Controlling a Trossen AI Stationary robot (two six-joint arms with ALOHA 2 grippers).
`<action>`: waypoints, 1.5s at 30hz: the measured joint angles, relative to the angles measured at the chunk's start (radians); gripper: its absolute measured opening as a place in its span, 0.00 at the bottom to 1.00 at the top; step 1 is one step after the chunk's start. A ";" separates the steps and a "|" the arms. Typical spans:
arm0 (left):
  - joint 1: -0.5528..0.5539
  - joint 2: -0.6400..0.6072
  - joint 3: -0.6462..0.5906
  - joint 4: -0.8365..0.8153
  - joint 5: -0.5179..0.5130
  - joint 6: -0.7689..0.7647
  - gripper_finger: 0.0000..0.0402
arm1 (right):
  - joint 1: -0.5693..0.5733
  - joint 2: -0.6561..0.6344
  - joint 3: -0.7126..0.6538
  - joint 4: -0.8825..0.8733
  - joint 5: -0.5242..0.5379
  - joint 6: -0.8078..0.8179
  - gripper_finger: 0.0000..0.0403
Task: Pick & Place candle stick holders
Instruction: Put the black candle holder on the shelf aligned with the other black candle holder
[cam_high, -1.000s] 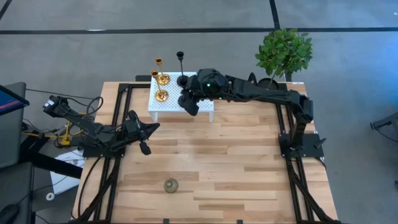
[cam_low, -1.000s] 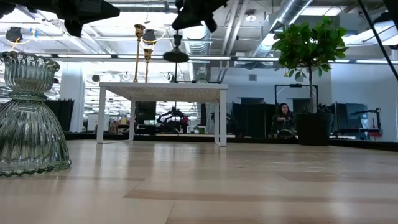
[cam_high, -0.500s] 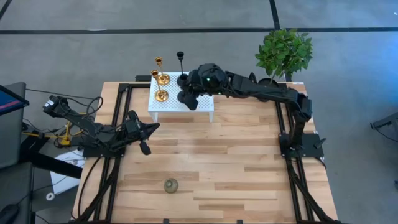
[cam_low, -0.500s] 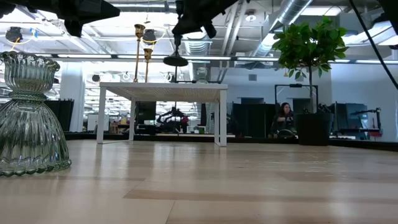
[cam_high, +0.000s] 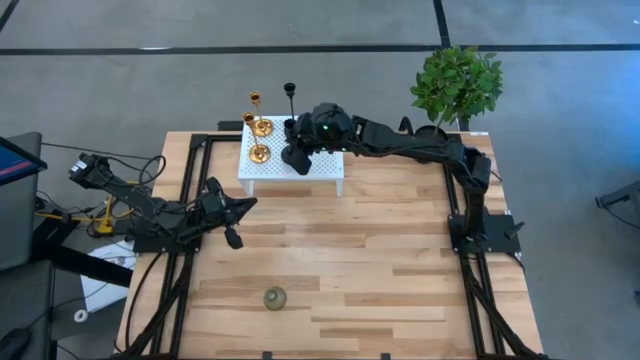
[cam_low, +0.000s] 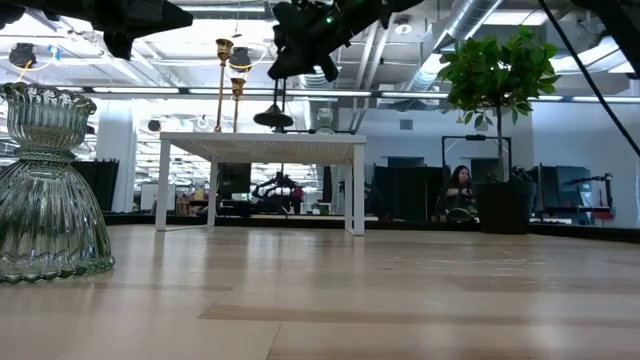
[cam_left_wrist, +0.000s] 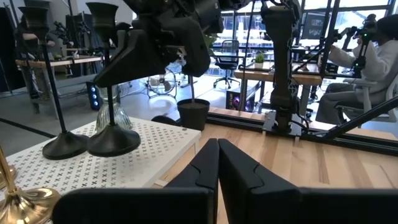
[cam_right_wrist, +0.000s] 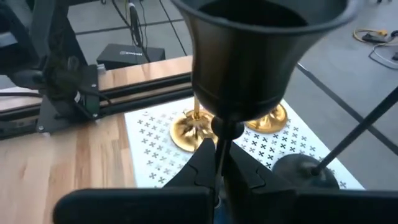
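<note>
A white perforated stand (cam_high: 270, 168) sits at the table's far side. On it stand two gold candle stick holders (cam_high: 260, 128) (cam_high: 260, 153) and a black one (cam_high: 290, 105). My right gripper (cam_high: 297, 155) is over the stand, shut on a second black holder (cam_low: 275, 105). A grey-green holder (cam_high: 274, 297) rests on its base near the table's front edge, large in the low view (cam_low: 45, 190). My left gripper (cam_high: 233, 237) waits shut above the table's left side, holding nothing. My right gripper pinches the black holder's thin stem (cam_right_wrist: 219, 146) just under its cup (cam_right_wrist: 261, 56) between its two fingers. The fingers come from the table's right, slanting down, across the stem. The holder hangs upright, its round base (cam_left_wrist: 114, 140) close over the stand's top.
A potted plant (cam_high: 457, 85) stands at the table's far right corner. A glass holder (cam_low: 322, 120) stands on the stand behind the held one. Black rails (cam_high: 460, 250) run along both sides. Bare wood (cam_high: 370, 260) lies between the stand and the front edge.
My right gripper has gone toward the table's far left, over the stand, and sunk. The black holder went with it, still upright, and its base has come down close to the stand's top.
</note>
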 joint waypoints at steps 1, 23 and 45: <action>0.000 0.000 0.000 0.001 0.000 0.000 0.02 | -0.003 0.000 0.000 0.000 -0.001 0.000 0.00; 0.000 0.000 0.000 0.000 0.000 0.000 0.02 | -0.026 0.013 0.000 -0.025 -0.007 0.023 0.00; 0.000 0.000 0.000 0.000 0.000 0.000 0.02 | -0.044 0.050 -0.001 -0.016 -0.134 0.017 0.00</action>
